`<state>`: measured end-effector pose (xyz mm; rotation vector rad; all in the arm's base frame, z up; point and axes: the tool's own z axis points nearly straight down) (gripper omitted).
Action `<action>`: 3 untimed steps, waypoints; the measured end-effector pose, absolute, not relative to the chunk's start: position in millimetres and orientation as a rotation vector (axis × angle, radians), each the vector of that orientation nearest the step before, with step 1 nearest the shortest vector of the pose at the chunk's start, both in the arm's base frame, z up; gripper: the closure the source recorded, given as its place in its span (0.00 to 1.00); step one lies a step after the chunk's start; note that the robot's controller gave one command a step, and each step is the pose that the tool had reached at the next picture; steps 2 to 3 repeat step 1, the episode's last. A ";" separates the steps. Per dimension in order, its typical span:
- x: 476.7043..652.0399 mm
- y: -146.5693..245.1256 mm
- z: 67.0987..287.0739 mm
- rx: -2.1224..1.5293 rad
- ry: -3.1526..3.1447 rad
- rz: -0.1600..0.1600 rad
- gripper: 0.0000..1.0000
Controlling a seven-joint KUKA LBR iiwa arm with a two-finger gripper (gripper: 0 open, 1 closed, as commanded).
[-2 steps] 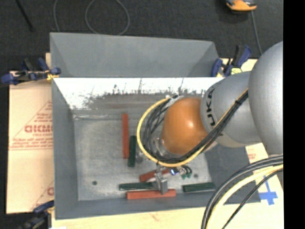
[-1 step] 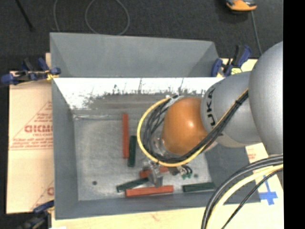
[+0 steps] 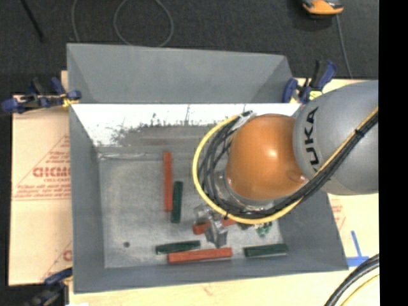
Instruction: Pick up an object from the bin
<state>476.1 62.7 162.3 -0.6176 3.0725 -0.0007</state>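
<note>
1. End effector [image 3: 215,229]: lowered to the bin floor, right of centre and toward the near side, mostly hidden under the wrist. Whether it is spread or pressed together cannot be told, nor whether anything is pinched in it.
2. Small red piece [image 3: 202,229]: a stick lying left to right under the end effector, showing on both its left and its right. It is the nearest thing to it; contact cannot be told.
3. Small green thing [image 3: 262,230]: on the floor to the right of the end effector, at the edge of the wrist's outline. Its shape is unclear.
4. Long red stick [image 3: 199,254]: lying left to right along the near edge of the floor, just near of the end effector.
5. Dark green stick [image 3: 177,248]: lying left to right, just beside the left end of the long red stick, on its far side.
6. Dark green bar [image 3: 265,251]: lying left to right in the near right part of the floor, apart from the long red stick.
7. Upright-running red stick [image 3: 167,180]: lying far to near, left of centre.
8. Short dark green stick [image 3: 176,201]: alongside the near end of that red stick, on its right, close against it.
9. Orange cover [image 3: 261,158]: rounded, on the wrist above the end effector, ringed by yellow and black cables [image 3: 199,164].
10. Arm [image 3: 338,139]: grey, coming in over the right rim.
11. Bin [image 3: 86,190]: grey metal with sloping walls.
</note>
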 end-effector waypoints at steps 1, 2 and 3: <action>490.0 58.1 240.7 -0.629 3.065 -0.003 1.00; 490.0 58.1 240.7 -0.629 3.065 -0.003 1.00; 490.0 58.1 240.7 -0.629 3.065 -0.003 1.00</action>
